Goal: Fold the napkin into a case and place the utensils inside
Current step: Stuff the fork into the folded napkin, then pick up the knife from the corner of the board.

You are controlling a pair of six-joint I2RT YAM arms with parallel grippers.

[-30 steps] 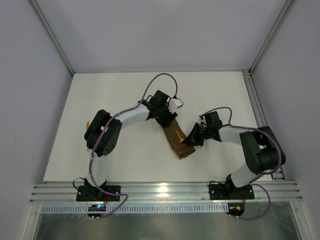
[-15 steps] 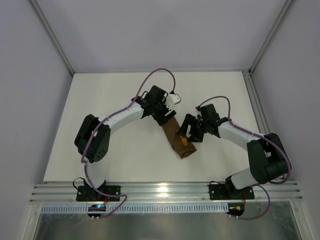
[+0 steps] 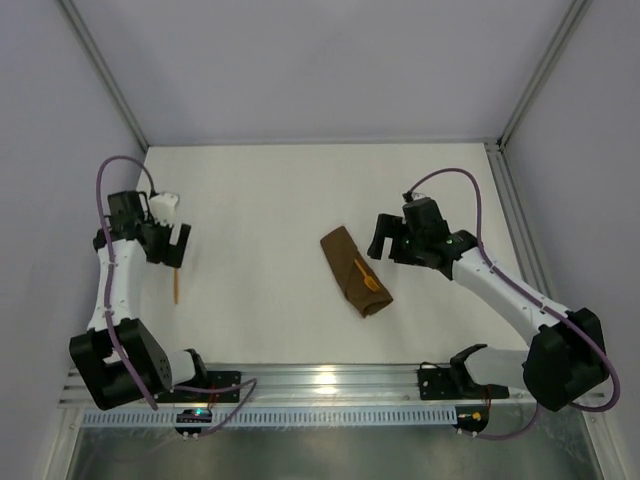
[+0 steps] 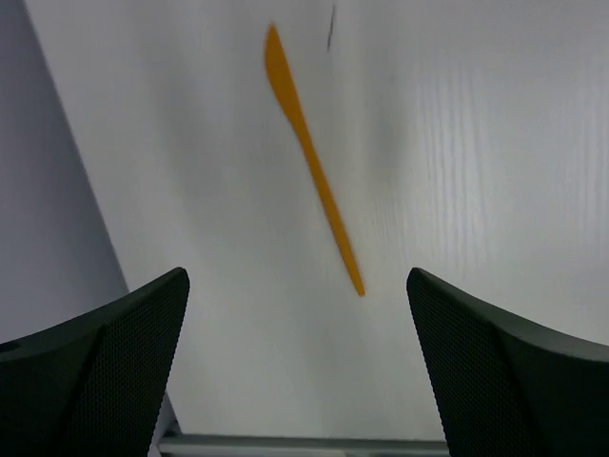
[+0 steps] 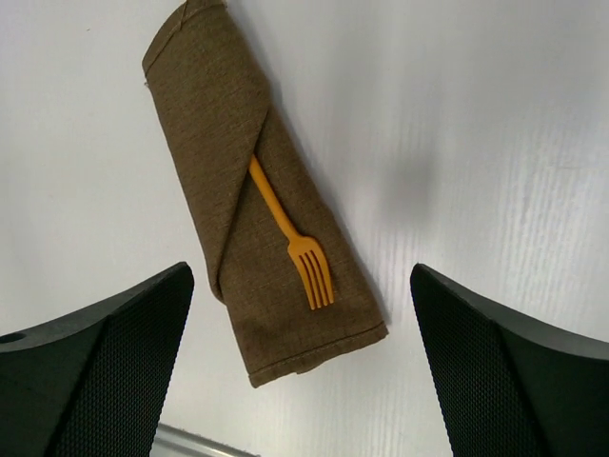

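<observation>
Left wrist view: thin orange plastic utensil (image 4: pixel 312 157) lies flat on white table (image 4: pixel 476 143) ahead of the spread, empty left gripper (image 4: pixel 295 286); a pinch may skid off it. Right gripper (image 3: pixel 380 240), also spread, hangs near the dark brown cloth case (image 5: pixel 257 190) holding an orange fork (image 5: pixel 303 262).

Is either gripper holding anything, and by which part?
Nothing is held. The left gripper is open near the loose orange utensil; the right gripper is open near the case with the fork tucked in.
</observation>
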